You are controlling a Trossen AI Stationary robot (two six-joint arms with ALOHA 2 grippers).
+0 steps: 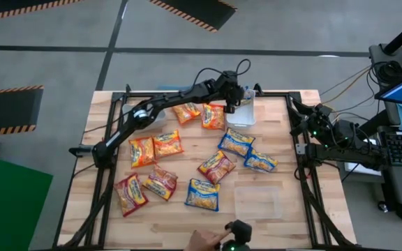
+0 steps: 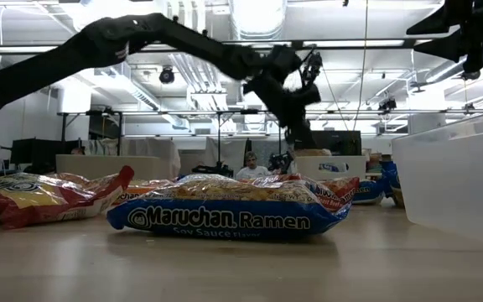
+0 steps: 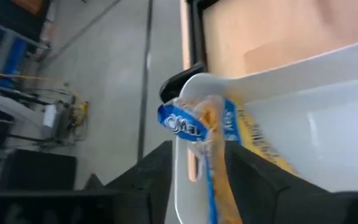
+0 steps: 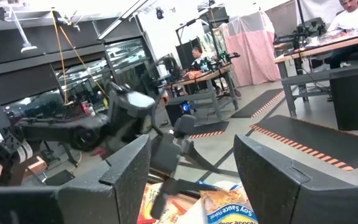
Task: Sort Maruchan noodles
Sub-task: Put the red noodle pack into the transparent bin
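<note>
My left gripper reaches over the white container at the table's far edge. In the left wrist view its fingers stand apart, with a blue-and-yellow noodle packet on edge between them, over the container's rim. Orange packets, blue-and-yellow packets and red packets lie flat across the table. The nearest blue one fills the low view. My right gripper waits open at the table's right edge. My left gripper is open around the blue-and-yellow packet's upper part. The packet runs close along one finger, and a gap shows beside the other finger. Whether a finger touches it I cannot tell. The packet's lower part reaches down into the white container.
A clear container stands at the near right and shows large in the low view. A person's hand and a dark device are at the near edge. A black frame rims the table.
</note>
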